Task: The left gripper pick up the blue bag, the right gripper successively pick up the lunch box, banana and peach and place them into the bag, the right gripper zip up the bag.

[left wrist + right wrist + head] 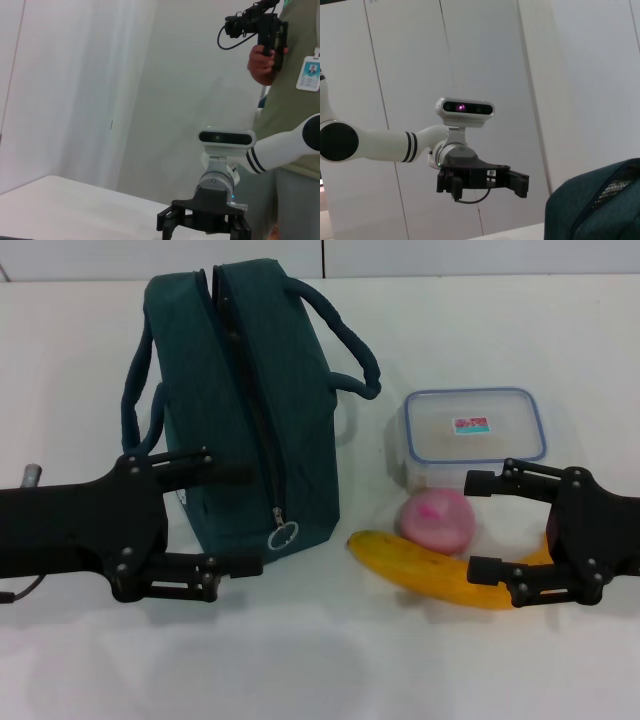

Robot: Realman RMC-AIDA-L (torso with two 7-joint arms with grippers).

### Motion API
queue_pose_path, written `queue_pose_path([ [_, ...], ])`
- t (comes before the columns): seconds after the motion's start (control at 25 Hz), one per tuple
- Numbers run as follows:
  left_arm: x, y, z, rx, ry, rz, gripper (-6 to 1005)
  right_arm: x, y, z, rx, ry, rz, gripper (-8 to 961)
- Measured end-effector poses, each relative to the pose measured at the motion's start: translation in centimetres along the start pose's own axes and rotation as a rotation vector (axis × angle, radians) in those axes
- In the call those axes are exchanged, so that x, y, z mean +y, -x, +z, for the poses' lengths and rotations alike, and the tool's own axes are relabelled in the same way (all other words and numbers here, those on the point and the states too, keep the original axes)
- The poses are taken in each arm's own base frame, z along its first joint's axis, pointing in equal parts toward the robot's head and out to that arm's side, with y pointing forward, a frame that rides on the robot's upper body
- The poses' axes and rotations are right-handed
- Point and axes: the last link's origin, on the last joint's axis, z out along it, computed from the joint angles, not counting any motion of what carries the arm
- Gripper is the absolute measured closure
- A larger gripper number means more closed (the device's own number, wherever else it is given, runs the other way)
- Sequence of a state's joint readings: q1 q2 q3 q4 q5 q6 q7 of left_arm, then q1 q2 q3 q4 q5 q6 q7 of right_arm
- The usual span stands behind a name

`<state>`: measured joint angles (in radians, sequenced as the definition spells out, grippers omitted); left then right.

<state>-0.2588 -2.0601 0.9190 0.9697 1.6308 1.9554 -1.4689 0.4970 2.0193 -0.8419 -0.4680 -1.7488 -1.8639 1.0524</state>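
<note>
Left gripper [232, 520] agape beside blue bag [245, 400], gap between.

The bench [300, 670] carries one blue bag [245, 400], one lunch box [475, 430], one peach [437, 518] and one banana [420, 565], between two end effectors.

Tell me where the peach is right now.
In the head view the peach sits on the robot's right, between the lunch box and the banana.

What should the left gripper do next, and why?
Probably close in on the bag: it stands untouched, unzipped. The left gripper is open beside it, holding nothing. The right gripper waits open over the banana.
</note>
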Motion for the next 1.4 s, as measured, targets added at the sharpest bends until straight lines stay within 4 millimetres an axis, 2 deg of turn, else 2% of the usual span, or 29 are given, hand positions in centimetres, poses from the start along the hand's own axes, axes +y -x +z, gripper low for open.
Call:
queue_pose_path([
  [0.52, -0.1, -0.2, 0.2, 0.016, 0.002, 0.002, 107, 0.0, 0.0, 0.0, 0.001, -0.001, 0.001, 90],
  [0.64, -0.2, -0.9, -0.1, 0.067, -0.013, -0.006, 108, 0.0, 0.0, -0.1, 0.001, -0.004, 0.001, 90],
  [0.72, -0.5, -1.8, -0.9, 0.124, -0.05, -0.007, 108, 0.0, 0.0, -0.1, 0.001, -0.005, 0.002, 90],
  [0.76, -0.9, -3.0, -2.1, 0.207, -0.108, -0.029, 108, 0.0, -0.1, -0.1, 0.002, -0.005, 0.002, 90],
  [0.8, -0.9, -3.0, -2.1, 0.207, -0.108, -0.029, 108, 0.0, -0.1, -0.1, 0.002, -0.004, 0.003, 90],
  [0.92, -2.2, -5.1, -3.9, 0.329, -0.185, -0.107, 108, 0.1, -0.2, -0.1, 0.0, -0.007, 0.007, 90],
  [1.04, -3.8, -6.5, -4.5, 0.355, -0.242, -0.177, 109, 0.2, -0.3, -0.3, -0.004, -0.017, 0.013, 90],
  [1.24, -8.0, -7.7, -5.4, 0.251, -0.422, -0.367, 109, 0.3, -0.5, -0.3, -0.014, -0.028, 0.022, 91],
  [1.4, -10.1, -8.7, -5.7, 0.069, -0.533, -0.524, 110, 0.4, -0.8, -0.6, -0.015, -0.049, 0.031, 91],
])
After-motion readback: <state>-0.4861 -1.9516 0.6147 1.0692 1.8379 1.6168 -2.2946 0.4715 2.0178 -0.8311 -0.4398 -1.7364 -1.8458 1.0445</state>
